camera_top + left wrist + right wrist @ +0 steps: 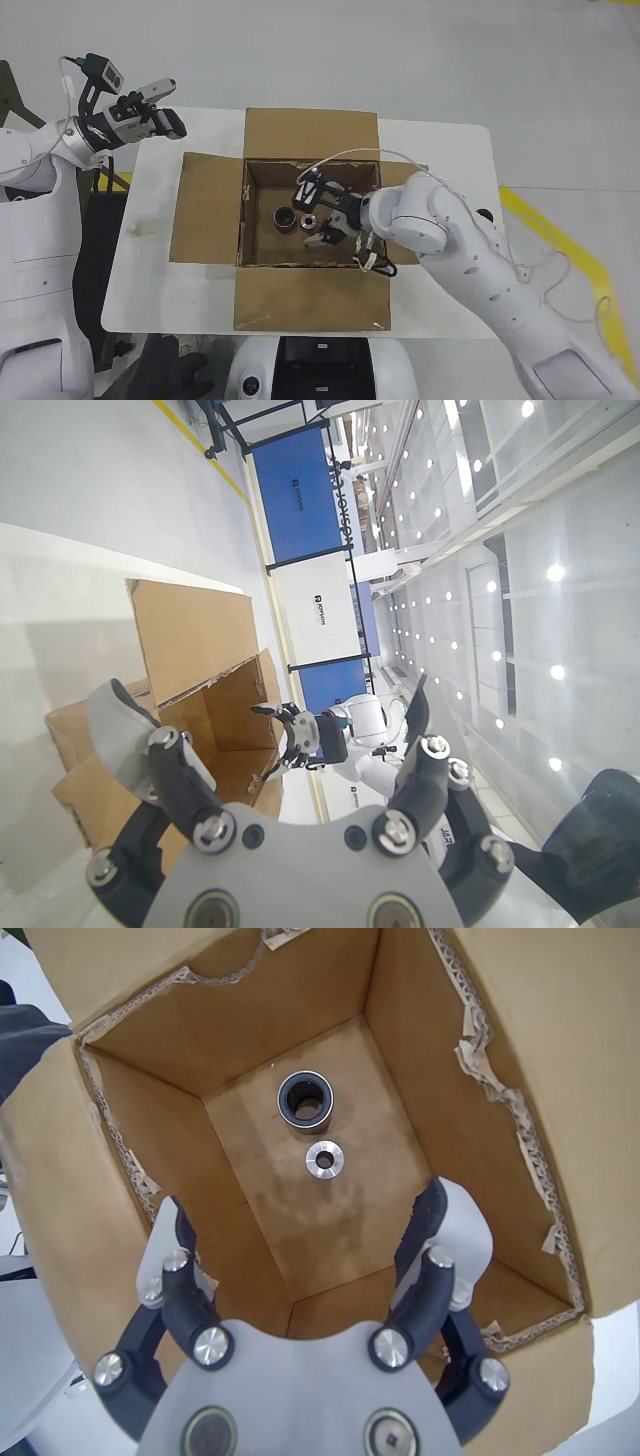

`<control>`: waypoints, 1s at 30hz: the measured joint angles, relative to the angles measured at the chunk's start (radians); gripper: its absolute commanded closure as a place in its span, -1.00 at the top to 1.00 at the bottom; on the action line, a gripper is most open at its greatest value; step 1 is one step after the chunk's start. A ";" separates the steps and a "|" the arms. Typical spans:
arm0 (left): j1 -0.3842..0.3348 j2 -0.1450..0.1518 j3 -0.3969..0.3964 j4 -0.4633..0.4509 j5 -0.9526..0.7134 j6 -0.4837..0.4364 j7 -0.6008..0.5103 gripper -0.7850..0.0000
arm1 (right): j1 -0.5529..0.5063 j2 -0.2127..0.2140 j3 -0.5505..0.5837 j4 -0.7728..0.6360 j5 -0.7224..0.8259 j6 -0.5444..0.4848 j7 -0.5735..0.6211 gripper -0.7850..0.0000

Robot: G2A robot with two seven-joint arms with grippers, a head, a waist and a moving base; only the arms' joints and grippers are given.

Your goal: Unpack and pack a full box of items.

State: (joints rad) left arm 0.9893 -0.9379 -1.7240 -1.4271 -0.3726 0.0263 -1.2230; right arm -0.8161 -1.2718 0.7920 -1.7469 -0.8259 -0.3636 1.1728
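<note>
Box (310,298): open on counter (150,290).
Black sleeve (285,1100): box floor, on end — bore up.
Metal ring (336,1163): just beside it, bore up.
Right gripper (305,1198): over box, fingers apart, empty.
Left gripper (267,687): fingers apart — at counter corner.

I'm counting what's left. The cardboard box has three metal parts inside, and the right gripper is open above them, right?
Two, not three: the right wrist view shows a black-rimmed sleeve and a smaller silver ring in the cardboard box. The right gripper is open above them.
</note>
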 measured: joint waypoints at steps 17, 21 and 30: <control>0.000 0.000 0.000 0.000 0.000 0.000 0.000 1.00 | 0.089 -0.038 -0.112 0.154 -0.029 0.013 -0.001 0.80; 0.000 0.000 0.000 0.000 0.000 0.000 0.000 1.00 | 0.108 -0.053 -0.152 0.199 -0.028 0.006 0.001 0.99; 0.000 0.000 0.000 0.000 0.000 0.000 0.000 1.00 | 0.146 -0.089 -0.221 0.295 -0.055 0.025 -0.043 1.00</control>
State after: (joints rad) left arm 0.9893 -0.9379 -1.7240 -1.4271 -0.3726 0.0263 -1.2230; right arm -0.6704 -1.3608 0.5711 -1.4518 -0.8804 -0.3390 1.1303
